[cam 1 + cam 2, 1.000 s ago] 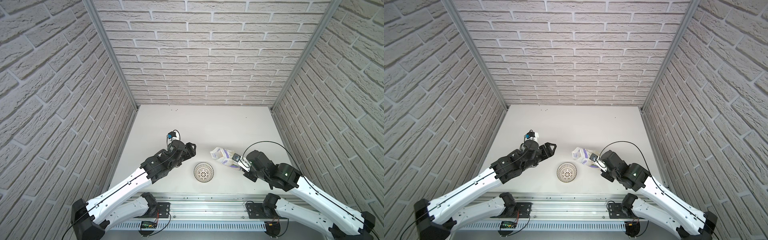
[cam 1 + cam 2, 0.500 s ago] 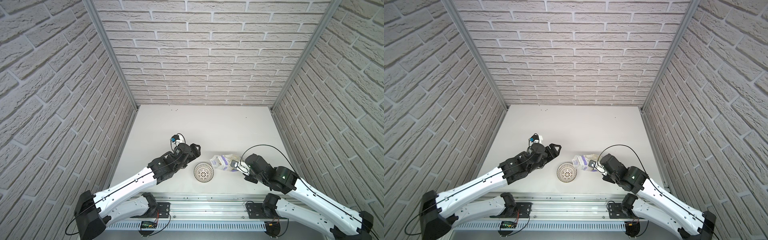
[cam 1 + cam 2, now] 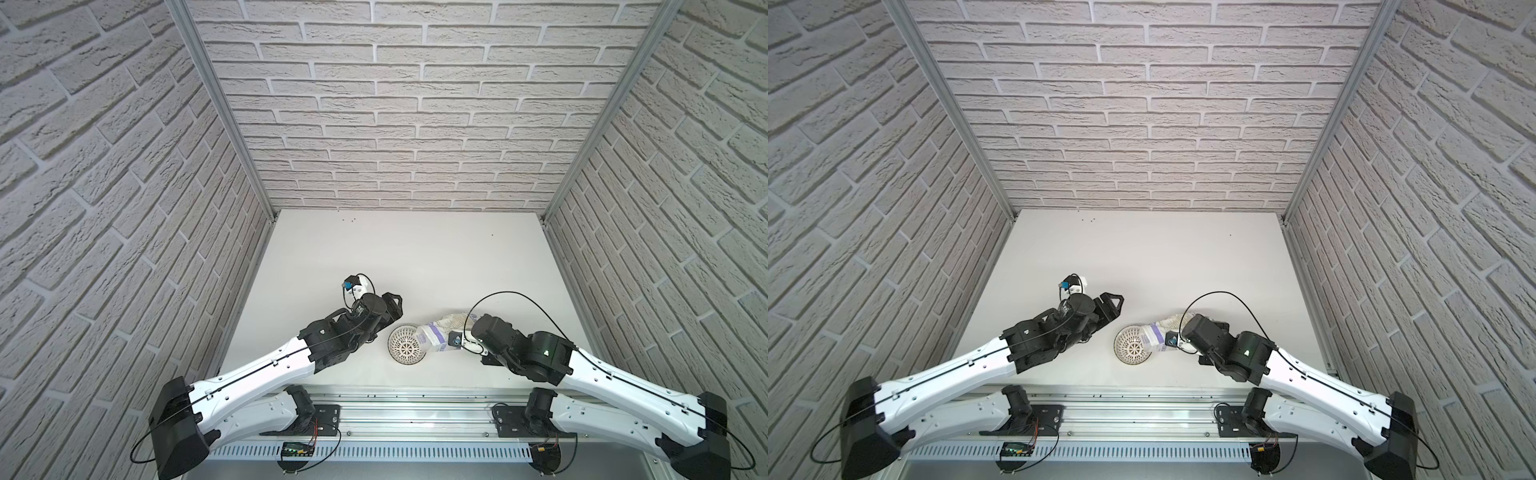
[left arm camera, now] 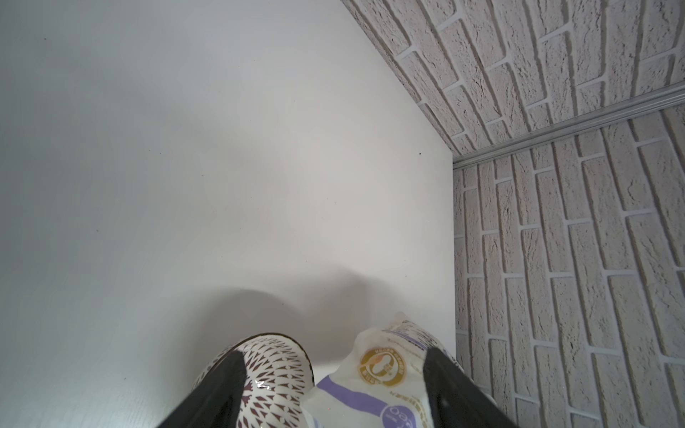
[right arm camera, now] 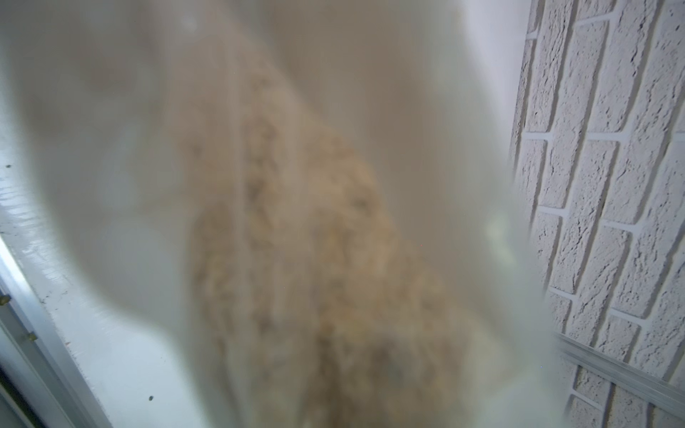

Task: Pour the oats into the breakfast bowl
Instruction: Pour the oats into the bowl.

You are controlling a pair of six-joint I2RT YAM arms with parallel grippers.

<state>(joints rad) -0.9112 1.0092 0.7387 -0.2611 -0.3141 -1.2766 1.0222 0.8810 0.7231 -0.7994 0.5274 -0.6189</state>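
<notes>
With the right tool (image 3: 454,338) clamped on the pouch (image 3: 434,333), whose end overhangs the rim of the empty breakfast bowl (image 3: 402,348) on the bench (image 3: 415,257), and the left tool (image 3: 395,304) spread empty beside it, tilt slowly so the oats (image 5: 333,259) inside land centrally

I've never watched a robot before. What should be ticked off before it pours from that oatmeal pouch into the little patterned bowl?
1. Grip: right pincer shut on the pouch: ok.
2. Aim: the pouch's end overlaps the bowl rim in both top views: ok.
3. Pouch mouth open: cannot tell.
4. Bowl upright on the table, lattice pattern bare: ok.
5. Supply: oats visible inside the pouch: ok.
6. Left pincer open, empty, beside the bowl: ok.
</notes>
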